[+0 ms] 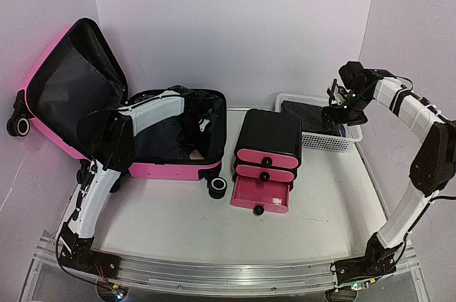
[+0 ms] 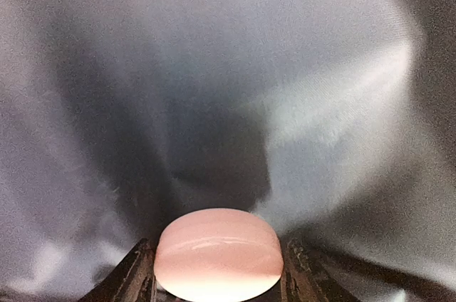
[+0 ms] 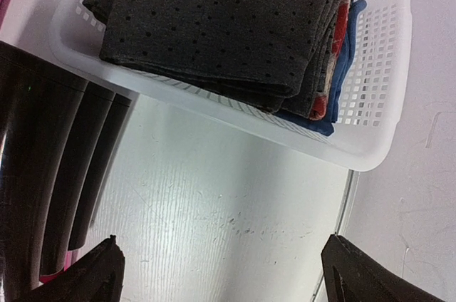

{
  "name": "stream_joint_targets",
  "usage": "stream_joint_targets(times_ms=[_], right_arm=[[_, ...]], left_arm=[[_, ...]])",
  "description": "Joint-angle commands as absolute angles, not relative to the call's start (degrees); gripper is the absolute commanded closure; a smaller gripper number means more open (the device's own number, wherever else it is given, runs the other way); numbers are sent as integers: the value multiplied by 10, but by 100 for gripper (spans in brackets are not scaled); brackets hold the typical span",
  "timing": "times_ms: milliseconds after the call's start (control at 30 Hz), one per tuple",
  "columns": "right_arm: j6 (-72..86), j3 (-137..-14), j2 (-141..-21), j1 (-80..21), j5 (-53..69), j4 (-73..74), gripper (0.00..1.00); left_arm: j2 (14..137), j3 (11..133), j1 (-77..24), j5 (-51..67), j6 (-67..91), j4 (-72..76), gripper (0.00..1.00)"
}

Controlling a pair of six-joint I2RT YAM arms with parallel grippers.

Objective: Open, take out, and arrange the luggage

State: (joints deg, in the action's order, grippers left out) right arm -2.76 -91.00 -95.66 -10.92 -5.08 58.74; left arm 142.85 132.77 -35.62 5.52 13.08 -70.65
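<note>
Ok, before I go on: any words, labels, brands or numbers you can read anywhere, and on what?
No readable text in any view.
Suitcase: only black lining and plain pink shell show, no label.
Cabinet: plain, no marking.
Basket: no marking.
Cloths: one red-patterned edge shows, nothing legible.
Pink disc: plain.

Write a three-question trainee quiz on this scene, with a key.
1. True or false: the hot-pink hard-shell suitcase has its lid shut.
2. Which drawer of the small black cabinet is pulled out? A top, B middle, C bottom.
3. What sits between the left arm's fingers?
Key: 1 false, the lid stands open. 2 C, the bottom drawer. 3 a pale pink rounded object.
</note>
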Motion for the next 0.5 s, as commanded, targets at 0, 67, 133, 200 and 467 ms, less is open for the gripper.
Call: stream_joint_targets(times_ms=[0,67,133,200,467], right_arm=[[4,-938,-930,-110,-28,596,2],[36,-952,-933,-110,-23,600,2],[75,-972,-939,-111,-17,606,2],[110,-995,-948,-110,7,619,2],[133,-986,-937,-132,167,519,2]], left_arm=[[1345,1356,-346,30,106,-721,56],[1324,1359,-341,32,103,-721,56],[1306,1367,-335,33,102,-721,56],[1292,1387,-327,41,106,-720,57],[1161,1275,-314,98,117,-564,56]])
